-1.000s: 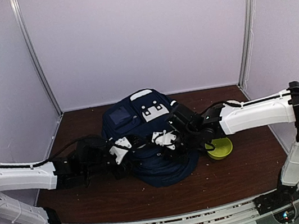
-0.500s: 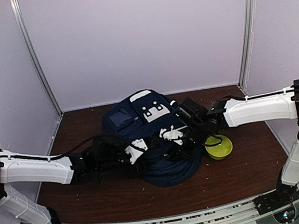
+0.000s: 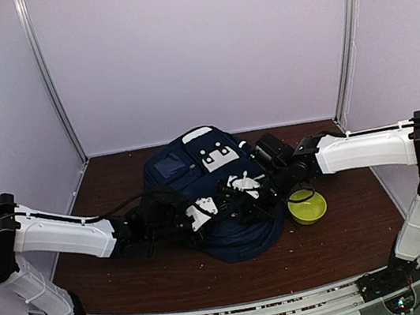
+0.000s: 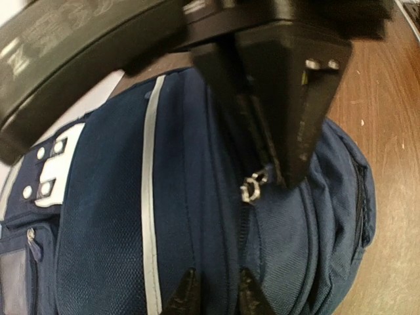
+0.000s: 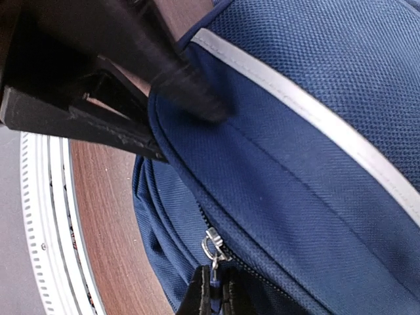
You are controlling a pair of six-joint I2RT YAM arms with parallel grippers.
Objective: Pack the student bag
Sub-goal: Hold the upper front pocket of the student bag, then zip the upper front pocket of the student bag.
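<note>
Pale lilac walls point(image 3: 193, 48) close in a dark brown wooden surface point(image 3: 343, 240). At its middle lies the student bag point(image 3: 242, 236), a large navy-blue fabric backpack. Its long axis runs from the far wall toward the near edge, leaning a little to the right as it comes nearer. The top end, marked by white-grey patches point(image 3: 216, 155), points away toward the back wall. The rounded bottom end faces the arm bases. A thin white stripe point(image 4: 151, 197) runs across the width of the front panel.

Both arms reach inward and meet over the bag's near half. The right claw point(image 5: 213, 292) is closed tight on the small silver metal zipper pull point(image 5: 211, 249). The pull sits on the zip seam that curves along the bag's side, and its tab disappears between the black fingertips. From the left wrist camera the same pull shows hanging just under that claw's dark fingers.

The left claw point(image 4: 215, 295) comes in from the opposite side with its two tips set narrow. A ridge of navy fabric beside the zip line lies between them. Whether the tips actually pinch that fabric I cannot tell.

A round yellow-green bowl point(image 3: 307, 207) sits on the surface just beside the bag's right flank, under the right arm.
</note>
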